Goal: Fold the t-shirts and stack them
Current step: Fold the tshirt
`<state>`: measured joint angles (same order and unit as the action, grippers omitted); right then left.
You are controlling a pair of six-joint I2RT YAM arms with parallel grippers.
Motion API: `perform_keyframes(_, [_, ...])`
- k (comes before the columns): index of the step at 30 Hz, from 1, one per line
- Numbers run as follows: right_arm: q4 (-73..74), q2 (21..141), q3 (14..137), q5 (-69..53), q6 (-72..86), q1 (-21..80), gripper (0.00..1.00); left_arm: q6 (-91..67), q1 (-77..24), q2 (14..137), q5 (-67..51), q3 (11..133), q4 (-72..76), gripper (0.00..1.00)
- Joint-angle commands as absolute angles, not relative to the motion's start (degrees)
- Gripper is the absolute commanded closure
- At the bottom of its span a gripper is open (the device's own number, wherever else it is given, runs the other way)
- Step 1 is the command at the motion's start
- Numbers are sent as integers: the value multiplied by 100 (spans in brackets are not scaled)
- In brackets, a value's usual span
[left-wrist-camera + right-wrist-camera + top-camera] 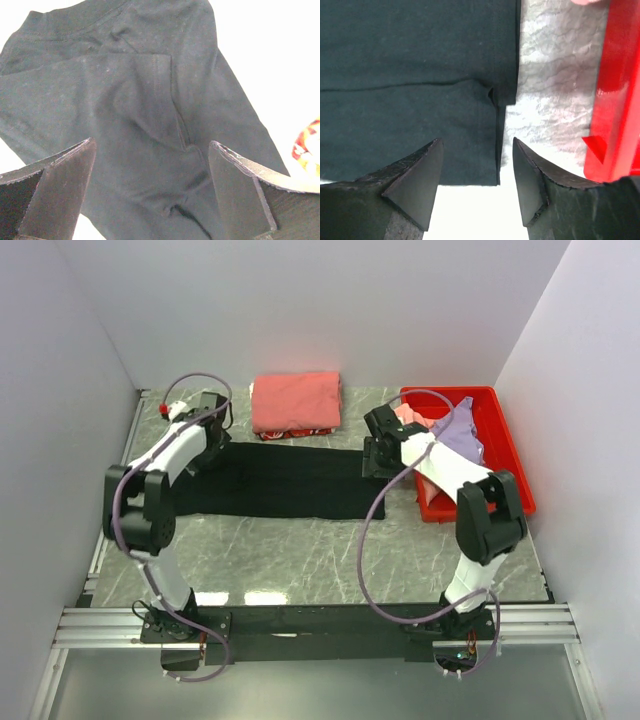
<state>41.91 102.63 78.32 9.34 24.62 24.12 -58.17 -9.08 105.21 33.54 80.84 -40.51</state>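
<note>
So, nearest first: both tools are spread wide with nothing pinched. The left tool hangs over the left end of the black t-shirt, with folded cloth right below its fingers. I can't really tell if the tips touch it. The right tool sits over the shirt's right edge, bare marble surface just beside. That shirt lies flat in a long band across the middle. Further back there's a folded coral-red t-shirt near the wall. Off right, a lavender t-shirt lies in the red bin.

A lab test booth: plain white walls enclose a marble-topped table.
</note>
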Motion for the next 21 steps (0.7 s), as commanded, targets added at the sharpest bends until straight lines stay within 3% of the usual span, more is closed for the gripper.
perform_keyframes(1, [3807,9581,7472,819,2426,2478,35,-5775,-923,9801,3173,7631,-3613,1])
perform_keyframes(8, [3235,9649,7154,-255,1978,2803,34,-5766,-870,9712,2760,7040,-3226,1])
perform_keyframes(15, [3242,10686,8057,-9,1776,2883,34,-5573,-387,10308,2093,6855,-2339,0])
perform_keyframes(21, [3251,11346,8884,554,1582,2830,33,-5537,-176,11012,1793,7330,-2487,0])
